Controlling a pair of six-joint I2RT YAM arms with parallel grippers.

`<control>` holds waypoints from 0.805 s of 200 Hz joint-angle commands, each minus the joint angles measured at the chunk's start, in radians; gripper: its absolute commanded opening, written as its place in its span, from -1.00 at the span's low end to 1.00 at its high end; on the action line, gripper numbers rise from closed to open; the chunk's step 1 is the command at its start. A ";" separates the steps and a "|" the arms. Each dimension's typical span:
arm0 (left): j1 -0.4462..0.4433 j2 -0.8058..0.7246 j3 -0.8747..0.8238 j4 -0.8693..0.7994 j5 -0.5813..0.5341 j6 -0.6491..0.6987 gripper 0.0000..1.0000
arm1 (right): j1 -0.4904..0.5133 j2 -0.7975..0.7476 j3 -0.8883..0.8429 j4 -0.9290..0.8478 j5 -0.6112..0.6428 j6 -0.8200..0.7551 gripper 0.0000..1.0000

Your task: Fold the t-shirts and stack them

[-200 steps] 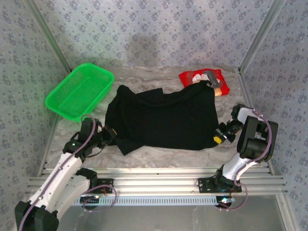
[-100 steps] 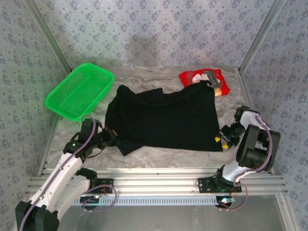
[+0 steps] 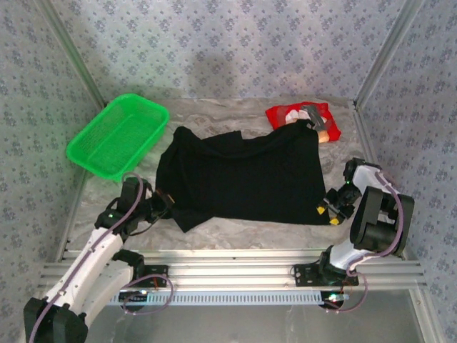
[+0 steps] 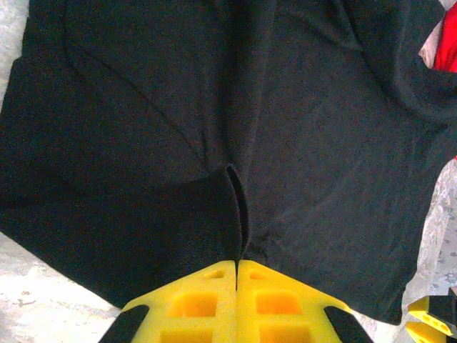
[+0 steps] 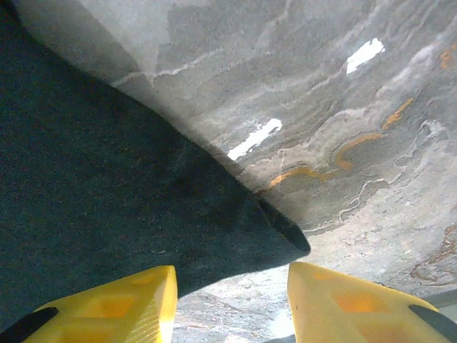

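A black t-shirt (image 3: pixel 243 179) is lying spread on the table (image 3: pixel 214 236), its far right corner overlapping a red t-shirt (image 3: pixel 293 114). The left gripper (image 3: pixel 163 201) is pinching its near left edge, jaws closed. The right gripper (image 3: pixel 327 215) is gaping, empty, at its near right corner.

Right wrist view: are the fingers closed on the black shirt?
No, the right gripper stands open, and the black shirt corner lies loose between its fingers.

Even, soft overhead light; black t-shirt (image 3: pixel 243 179) underexposed; white glare streaks on table (image 5: pixel 321 93); wrist views soft.
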 commanded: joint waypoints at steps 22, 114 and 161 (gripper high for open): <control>0.006 -0.006 0.001 0.003 0.021 0.003 -1.00 | 0.006 0.067 0.015 0.044 0.000 0.040 -0.08; 0.067 -0.034 0.116 -0.093 0.001 0.056 -1.00 | 0.004 0.052 0.108 0.057 -0.048 0.046 -1.00; 0.113 0.074 0.454 -0.157 -0.012 0.141 -1.00 | -0.037 -0.118 0.344 0.003 -0.266 0.055 -1.00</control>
